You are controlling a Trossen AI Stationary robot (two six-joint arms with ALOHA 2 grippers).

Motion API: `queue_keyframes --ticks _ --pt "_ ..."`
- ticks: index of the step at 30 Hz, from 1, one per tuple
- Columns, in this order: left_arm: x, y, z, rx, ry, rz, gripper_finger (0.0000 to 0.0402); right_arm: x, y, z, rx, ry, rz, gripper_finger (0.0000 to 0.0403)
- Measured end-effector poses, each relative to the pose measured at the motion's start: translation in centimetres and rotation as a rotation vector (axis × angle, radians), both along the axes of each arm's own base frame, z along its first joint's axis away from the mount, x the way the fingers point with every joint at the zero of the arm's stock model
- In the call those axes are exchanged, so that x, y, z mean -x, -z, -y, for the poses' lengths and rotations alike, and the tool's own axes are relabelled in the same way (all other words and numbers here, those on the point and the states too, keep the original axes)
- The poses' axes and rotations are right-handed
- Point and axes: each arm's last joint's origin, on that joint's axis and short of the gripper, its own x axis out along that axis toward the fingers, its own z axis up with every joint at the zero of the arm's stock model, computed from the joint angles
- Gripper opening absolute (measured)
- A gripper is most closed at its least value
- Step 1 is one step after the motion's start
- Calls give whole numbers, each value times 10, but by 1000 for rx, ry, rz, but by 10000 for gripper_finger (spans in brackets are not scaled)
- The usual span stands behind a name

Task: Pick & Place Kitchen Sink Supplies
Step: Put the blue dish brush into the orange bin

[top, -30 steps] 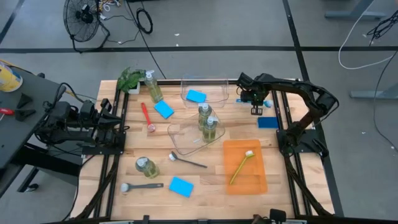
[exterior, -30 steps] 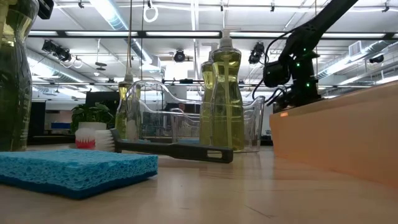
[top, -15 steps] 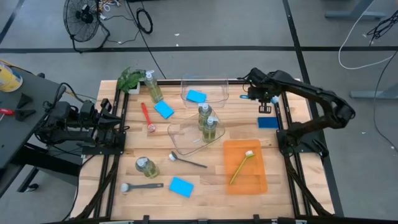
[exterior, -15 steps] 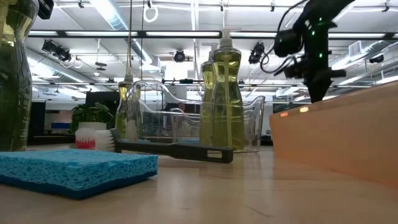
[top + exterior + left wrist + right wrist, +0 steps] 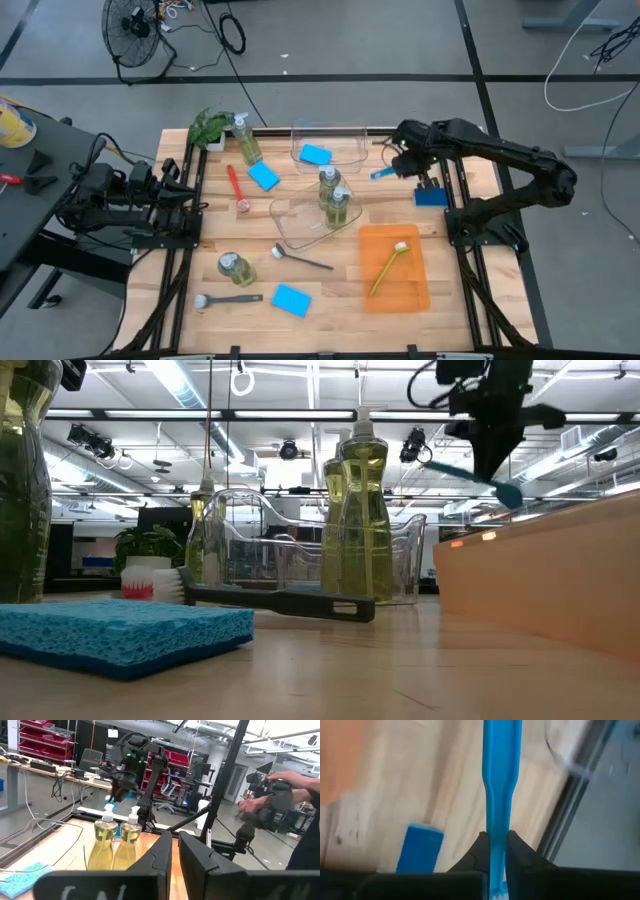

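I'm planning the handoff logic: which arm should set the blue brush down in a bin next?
Right, probably. The right gripper is already shut on the blue brush, held above the table beside the far clear bin. The left gripper waits shut off the table's left edge.

I see the right gripper [image 5: 490,435] up high, clamped on a blue brush [image 5: 470,475] tilted in the air. Two pump bottles [image 5: 362,520] stand at a clear bin [image 5: 250,550]; blue sponge [image 5: 120,632] and dark brush [image 5: 270,600] in front.
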Motion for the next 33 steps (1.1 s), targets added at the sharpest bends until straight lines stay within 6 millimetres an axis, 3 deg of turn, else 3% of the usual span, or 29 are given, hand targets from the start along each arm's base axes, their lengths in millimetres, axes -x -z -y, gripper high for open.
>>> queue_keyframes --ticks 8,19,27,33 --pt "0 0 0 0 0 0 37 -12 -1 -49 2 -350 -53 16" --pt "0 0 0 0 0 0 37 -19 -2 -114 -23 -694 -6 16" --pt "0 0 0 0 0 0 37 -22 14 -153 -97 -757 3 16" --pt "0 0 0 0 0 0 37 -29 29 -171 -124 -733 -58 16"
